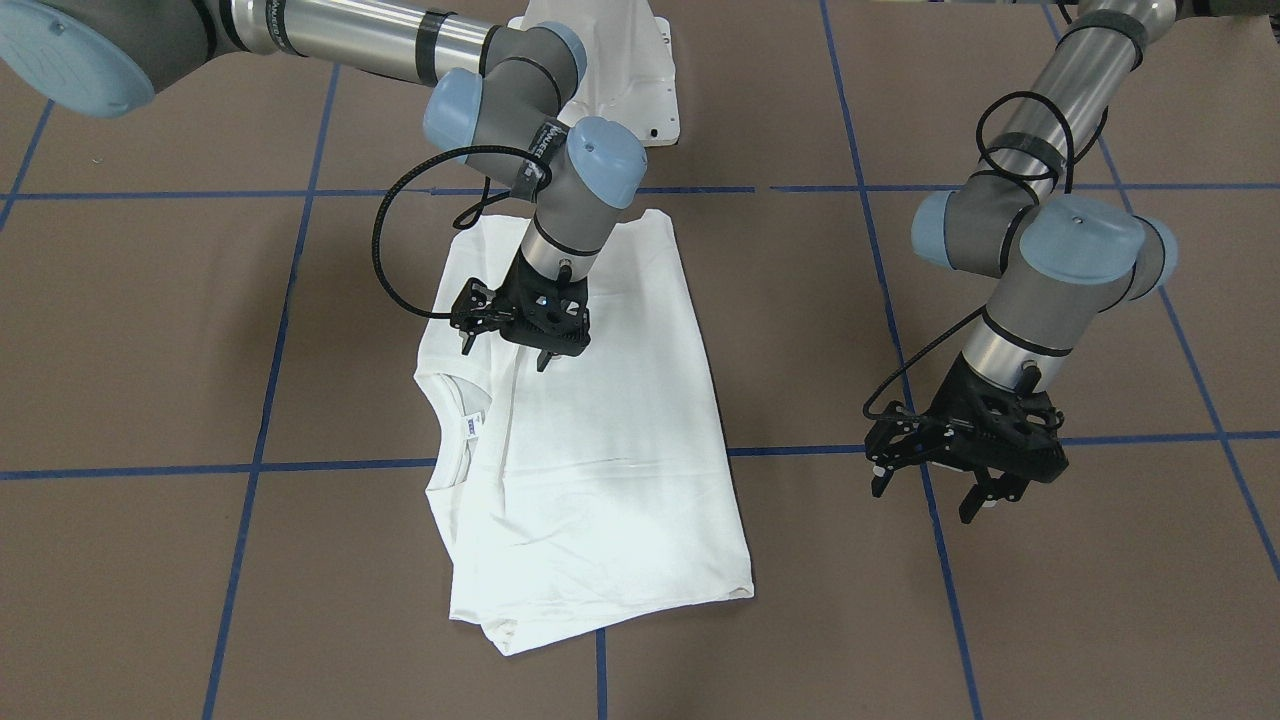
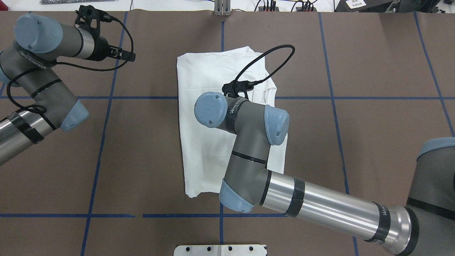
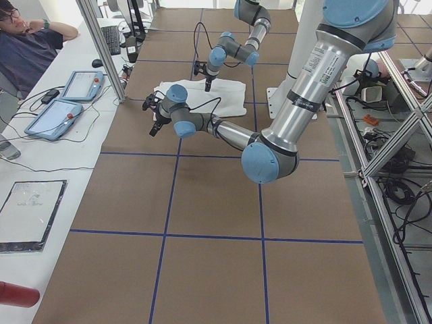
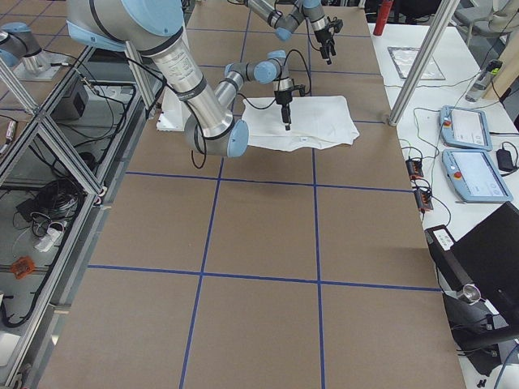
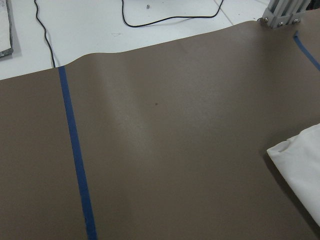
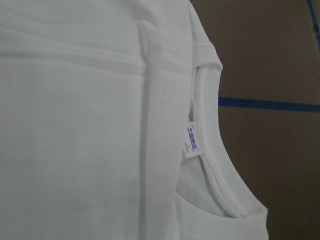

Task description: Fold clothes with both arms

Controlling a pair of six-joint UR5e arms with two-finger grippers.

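The white shirt (image 1: pixel 600 430) lies flat on the brown table, folded into a long rectangle with its sleeves tucked in. Its collar and small neck label (image 1: pixel 472 425) face up, and the label (image 6: pixel 192 141) shows again in the right wrist view. My right gripper (image 1: pixel 505 350) hovers open just over the shirt near the collar, holding nothing. In the overhead view its wrist (image 2: pixel 241 117) hides the fingers. My left gripper (image 1: pixel 927 495) hangs open and empty over bare table beside the shirt. The left wrist view catches only a shirt corner (image 5: pixel 300 170).
Blue tape lines (image 1: pixel 300 466) grid the brown table cover. The white pedestal (image 1: pixel 620 70) stands at the robot's side of the shirt. A metal post (image 2: pixel 222 9) stands at the far edge. Tablets (image 3: pixel 67 101) and a seated person (image 3: pixel 27 47) are beyond it.
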